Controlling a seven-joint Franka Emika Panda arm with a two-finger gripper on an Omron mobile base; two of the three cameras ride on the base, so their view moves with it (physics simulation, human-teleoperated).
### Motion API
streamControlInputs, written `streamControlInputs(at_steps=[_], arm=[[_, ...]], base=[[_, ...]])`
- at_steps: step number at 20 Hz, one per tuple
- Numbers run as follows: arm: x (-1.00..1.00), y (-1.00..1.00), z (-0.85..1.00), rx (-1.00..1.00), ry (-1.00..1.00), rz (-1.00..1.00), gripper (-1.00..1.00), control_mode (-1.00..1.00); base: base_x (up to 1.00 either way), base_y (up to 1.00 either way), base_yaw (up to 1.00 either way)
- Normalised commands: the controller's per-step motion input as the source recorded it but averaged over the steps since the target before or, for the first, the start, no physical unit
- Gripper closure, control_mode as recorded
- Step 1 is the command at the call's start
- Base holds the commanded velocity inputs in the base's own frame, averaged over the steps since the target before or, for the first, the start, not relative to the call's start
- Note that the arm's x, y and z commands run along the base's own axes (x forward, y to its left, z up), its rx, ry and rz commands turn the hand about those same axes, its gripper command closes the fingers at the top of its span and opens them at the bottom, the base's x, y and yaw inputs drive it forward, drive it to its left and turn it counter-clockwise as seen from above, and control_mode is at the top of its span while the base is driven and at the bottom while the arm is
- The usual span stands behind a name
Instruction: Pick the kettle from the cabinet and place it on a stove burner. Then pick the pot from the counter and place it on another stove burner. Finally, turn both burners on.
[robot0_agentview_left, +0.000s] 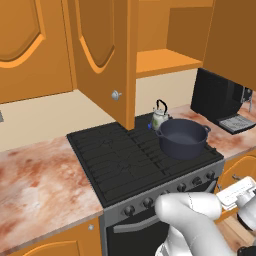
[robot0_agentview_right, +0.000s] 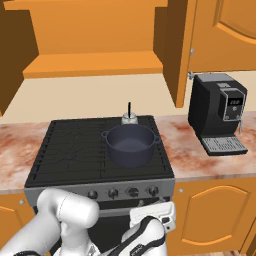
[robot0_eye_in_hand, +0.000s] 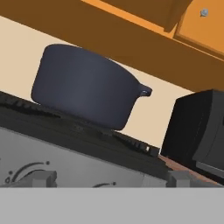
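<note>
The dark navy pot (robot0_agentview_left: 182, 137) (robot0_agentview_right: 130, 144) stands on a front burner at the right of the black cooktop (robot0_agentview_left: 115, 160). Just behind it the small whitish kettle (robot0_agentview_left: 160, 116) (robot0_agentview_right: 129, 118) sits on a rear burner. The orange cabinet door (robot0_agentview_left: 102, 50) hangs open above the stove, and its shelf (robot0_agentview_left: 165, 60) is bare. My gripper (robot0_eye_in_hand: 110, 179) is open, with its fingertips (robot0_eye_in_hand: 41, 178) far apart and nothing between them. It hangs low in front of the range's knob row (robot0_agentview_left: 196, 181) and looks up at the pot (robot0_eye_in_hand: 83, 87).
A black coffee machine (robot0_agentview_left: 220, 100) (robot0_agentview_right: 220, 110) stands on the marbled counter (robot0_agentview_left: 35, 180) right of the stove. Orange base cabinet doors (robot0_agentview_right: 215, 210) lie beside the hand. The open cabinet door overhangs the back of the cooktop.
</note>
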Motion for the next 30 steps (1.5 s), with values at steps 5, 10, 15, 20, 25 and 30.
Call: streamControlInputs(at_steps=[5, 10, 15, 20, 25, 30], arm=[[0.0, 0.02, -0.02, 0.06, 0.02, 0.0, -1.0, -1.0], [0.1, 0.02, 0.0, 0.01, 0.06, 0.05, -1.0, -1.0], [0.18, 0.07, 0.0, 0.01, 0.05, 0.06, -1.0, -1.0], [0.14, 0.0, 0.0, 0.02, 0.03, 0.06, -1.0, -1.0], [0.11, 0.0, -0.01, 0.04, 0.01, 0.04, -1.0, -1.0], [0.08, 0.0, -0.11, 0.0, 0.01, 0.04, -1.0, -1.0]], base=[[0.0, 0.0, 0.0], [0.0, 0.0, 0.0], [0.0, 0.0, 0.0], [0.0, 0.0, 0.0], [0.0, 0.0, 0.0], [0.0, 0.0, 0.0]])
